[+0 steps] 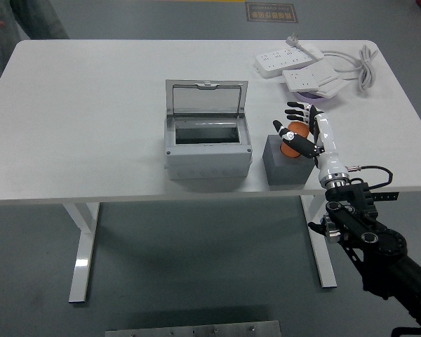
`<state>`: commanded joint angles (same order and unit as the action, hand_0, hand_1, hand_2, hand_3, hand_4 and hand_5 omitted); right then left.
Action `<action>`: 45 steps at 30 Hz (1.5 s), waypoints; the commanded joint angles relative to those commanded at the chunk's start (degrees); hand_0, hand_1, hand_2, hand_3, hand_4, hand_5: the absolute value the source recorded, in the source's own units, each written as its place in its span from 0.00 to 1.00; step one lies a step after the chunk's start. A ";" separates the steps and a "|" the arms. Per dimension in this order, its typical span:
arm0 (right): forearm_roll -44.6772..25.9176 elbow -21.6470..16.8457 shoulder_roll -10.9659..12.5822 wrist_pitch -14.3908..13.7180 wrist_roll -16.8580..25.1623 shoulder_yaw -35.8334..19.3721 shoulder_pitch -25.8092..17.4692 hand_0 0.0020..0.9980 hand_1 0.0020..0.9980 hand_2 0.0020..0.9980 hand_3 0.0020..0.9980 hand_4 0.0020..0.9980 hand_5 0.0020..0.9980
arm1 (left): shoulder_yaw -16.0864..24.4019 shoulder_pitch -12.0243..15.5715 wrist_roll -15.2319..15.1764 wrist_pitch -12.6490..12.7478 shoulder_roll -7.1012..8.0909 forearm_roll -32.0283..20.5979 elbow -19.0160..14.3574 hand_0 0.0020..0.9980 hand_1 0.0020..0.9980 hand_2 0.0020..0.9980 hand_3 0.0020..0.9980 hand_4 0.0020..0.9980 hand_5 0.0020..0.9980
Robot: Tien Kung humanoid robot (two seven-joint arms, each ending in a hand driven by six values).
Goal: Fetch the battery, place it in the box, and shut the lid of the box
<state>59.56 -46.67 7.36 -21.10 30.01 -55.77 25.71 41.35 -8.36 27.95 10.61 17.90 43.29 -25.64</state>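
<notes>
An orange battery [292, 140] sits on top of a dark grey block [288, 163] near the table's front edge. My right hand [297, 126] is wrapped around the battery, thumb in front of it and the other fingers behind. Left of the block stands the grey box [208, 150], its clear lid [206, 98] raised upright at the back and its inside dark. My left hand is out of sight.
Two white power strips [295, 64] with a coiled cable [358, 67] lie at the table's [91, 119] back right. A person's clothing [28, 17] shows at the top left corner, beyond the table.
</notes>
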 joint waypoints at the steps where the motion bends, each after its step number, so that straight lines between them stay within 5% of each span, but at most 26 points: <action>1: -0.07 0.06 0.00 0.01 0.00 0.13 -0.01 0.67 0.68 0.66 0.71 0.81 0.23 | 0.02 0.00 0.01 0.00 -0.01 0.03 0.00 0.68 0.74 0.58 0.49 0.32 0.00; 45: -2.46 1.71 0.44 -0.28 -0.45 3.22 -0.15 0.64 0.66 0.63 0.69 0.77 0.21 | -0.05 -0.44 -0.45 -0.29 0.12 0.61 0.05 0.68 0.74 0.58 0.49 0.33 0.00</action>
<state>57.10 -44.95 7.81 -21.38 29.56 -52.55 25.57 41.29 -8.80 27.51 10.32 18.02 43.89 -25.59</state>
